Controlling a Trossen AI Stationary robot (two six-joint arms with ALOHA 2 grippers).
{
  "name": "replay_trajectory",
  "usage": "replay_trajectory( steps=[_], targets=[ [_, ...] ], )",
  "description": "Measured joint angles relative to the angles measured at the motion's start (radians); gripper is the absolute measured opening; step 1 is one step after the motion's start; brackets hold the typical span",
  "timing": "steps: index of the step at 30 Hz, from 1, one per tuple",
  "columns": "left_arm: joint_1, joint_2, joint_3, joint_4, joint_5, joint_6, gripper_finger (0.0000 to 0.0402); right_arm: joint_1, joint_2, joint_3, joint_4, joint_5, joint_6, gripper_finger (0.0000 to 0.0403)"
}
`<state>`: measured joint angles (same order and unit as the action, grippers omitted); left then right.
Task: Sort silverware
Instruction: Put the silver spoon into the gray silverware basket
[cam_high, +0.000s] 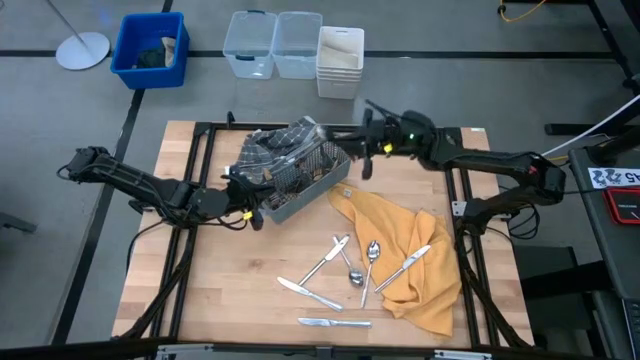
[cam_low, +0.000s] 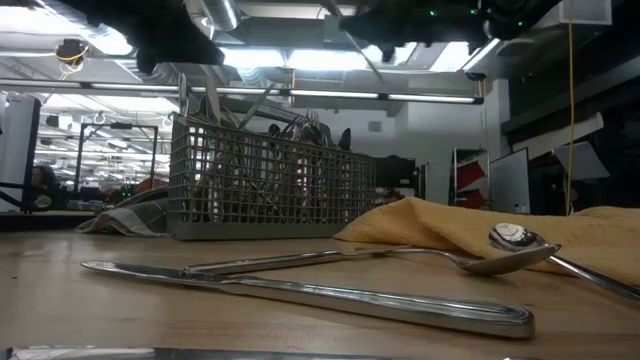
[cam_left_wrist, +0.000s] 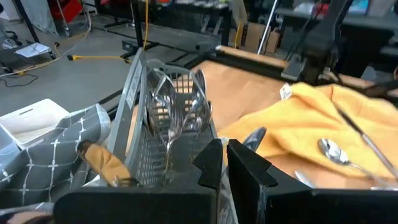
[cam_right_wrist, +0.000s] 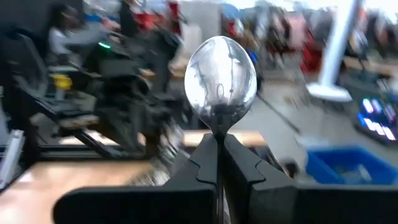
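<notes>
A grey wire-mesh caddy (cam_high: 298, 170) stands at the table's far middle, partly on a grey checked cloth (cam_high: 262, 150), with several spoons (cam_left_wrist: 177, 109) upright inside. My left gripper (cam_high: 252, 207) is shut above the caddy's near-left end. My right gripper (cam_high: 372, 128) hovers just right of the caddy, shut on a spoon (cam_right_wrist: 221, 78). More silverware lies loose near the front: two spoons (cam_high: 368, 262) and knives (cam_high: 308, 293) (cam_high: 335, 322). Another piece (cam_high: 405, 265) rests on the yellow cloth (cam_high: 410, 255). My left gripper is above the caddy's end wall, clear of its rim (cam_left_wrist: 219, 146). It comes in almost level from the table's left. The caddy's base rests on the table and the checked cloth. My right gripper pinches the spoon's neck (cam_right_wrist: 218, 134), just below the bowl, between its two fingertips. The bowl (cam_right_wrist: 221, 74) sticks out past the fingertips, and the spoon is lifted clear of the table. The handle is hidden behind the fingers.
Beyond the table's far edge stand a blue bin (cam_high: 150, 48), two clear tubs (cam_high: 272, 42) and a white container (cam_high: 340, 60). In the low view a knife (cam_low: 300, 290) and a spoon (cam_low: 500, 250) lie in the foreground. Bare wood lies at the table's front left.
</notes>
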<state>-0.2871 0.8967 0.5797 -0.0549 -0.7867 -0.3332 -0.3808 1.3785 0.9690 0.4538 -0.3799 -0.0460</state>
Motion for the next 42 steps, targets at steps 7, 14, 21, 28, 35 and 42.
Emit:
replay_trajectory(
  steps=[7, 14, 21, 28, 35, 42],
  targets=[
    [0.026, 0.007, 0.0, 0.074, -0.009, 0.0, 0.0015, 0.085, 0.143, -0.003, 0.22, -0.004, -0.121, 0.0009],
    [0.081, 0.071, 0.0, 0.199, -0.009, 0.056, 0.0015, 0.086, 0.308, -0.003, 0.481, -0.029, -0.118, 0.0009],
    [0.158, 0.115, 0.0, 0.383, -0.01, 0.158, 0.0015, 0.086, 0.408, -0.003, 0.594, -0.033, -0.116, 0.0009],
    [0.238, 0.159, 0.002, 0.481, 0.001, 0.164, 0.0015, 0.086, 0.434, -0.003, 0.602, 0.021, -0.117, 0.0009],
    [0.27, 0.259, 0.003, 0.658, 0.08, 0.18, 0.0015, 0.083, 0.434, -0.003, 0.595, 0.031, -0.162, 0.0009],
    [0.27, 0.328, 0.004, 0.843, 0.081, 0.27, 0.0015, 0.071, 0.434, -0.003, 0.553, 0.032, -0.201, 0.0009]
  ],
)
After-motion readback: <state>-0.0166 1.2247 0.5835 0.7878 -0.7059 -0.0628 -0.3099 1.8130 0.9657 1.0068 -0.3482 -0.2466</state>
